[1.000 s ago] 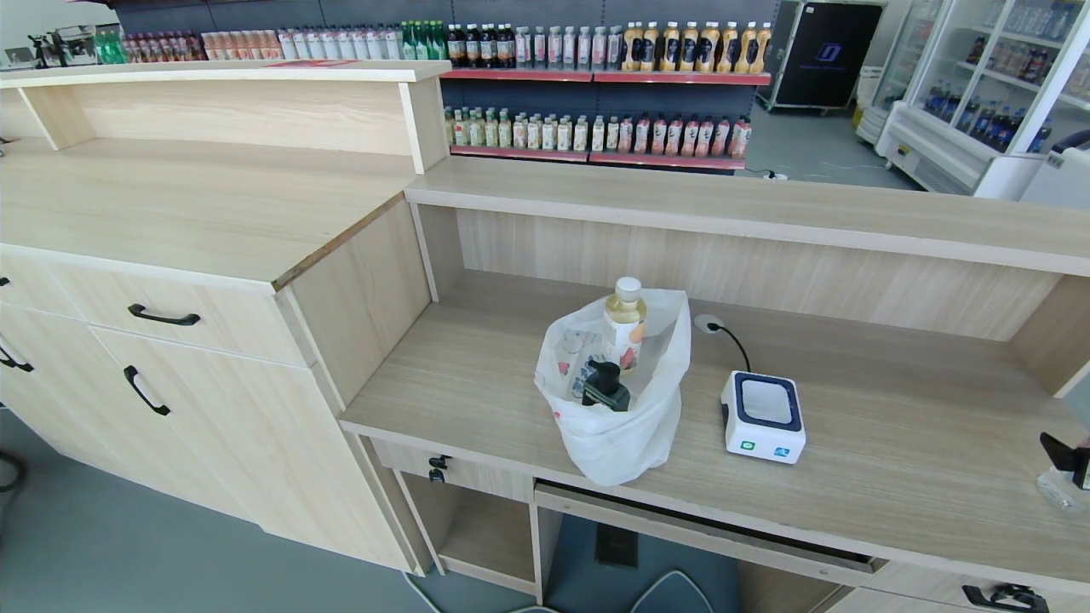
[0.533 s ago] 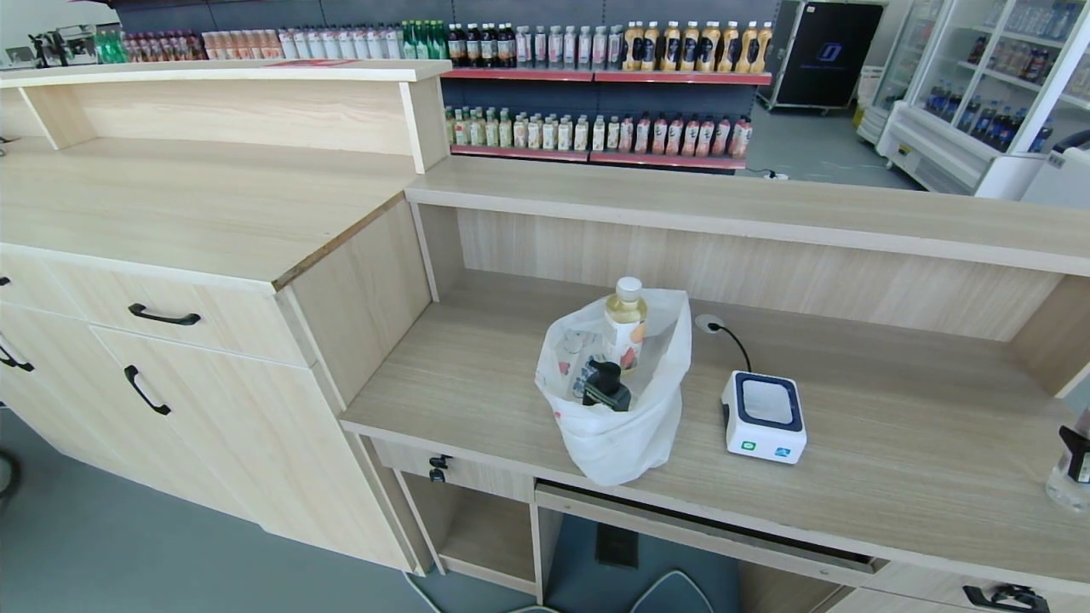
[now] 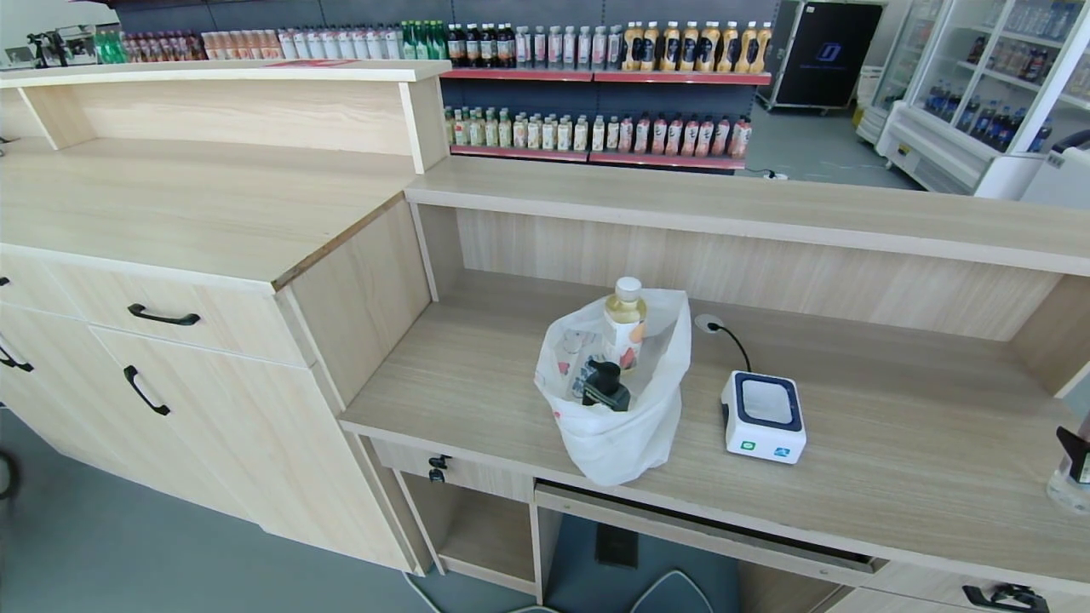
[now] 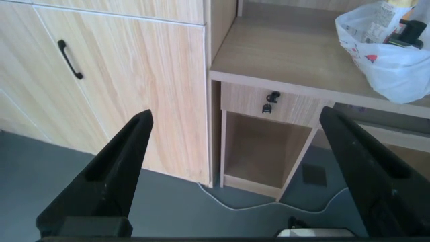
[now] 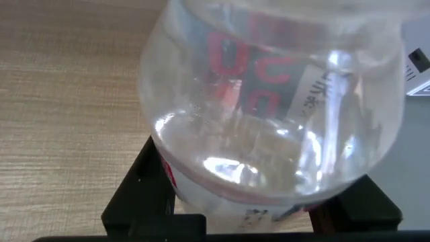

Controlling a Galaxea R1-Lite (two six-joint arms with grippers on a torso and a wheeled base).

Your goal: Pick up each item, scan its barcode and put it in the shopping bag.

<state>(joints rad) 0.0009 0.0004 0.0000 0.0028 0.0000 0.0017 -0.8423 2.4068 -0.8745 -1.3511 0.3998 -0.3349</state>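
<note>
Light wood desk [image 3: 894, 426] in shop; drink shelves [image 3: 596, 77] behind, glass fridges [image 3: 979, 85] at right. White shopping bag [image 3: 617, 434] mid-desk, scanner [image 3: 762, 415] just beside. Clear bottle [image 5: 269, 101], red-printed label, at desk's right edge, roughly upright, clamped in right gripper [image 3: 1075, 451] jaws. Left gripper [image 4: 235, 117] jaws spread wide, low over grey floor [image 4: 201, 208] by cabinet [image 4: 134, 67].

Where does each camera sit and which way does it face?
Head: atop the robot, looking forward and down at the counter, shopping bag and scanner; right claw at the edge.
Left wrist: on the left arm, facing cabinet doors and counter edge; open left claw frames it.
Right wrist: on the right arm, looking down onto the counter past the clear bottle its claw holds.
Shared: head and left wrist show the bag.
</note>
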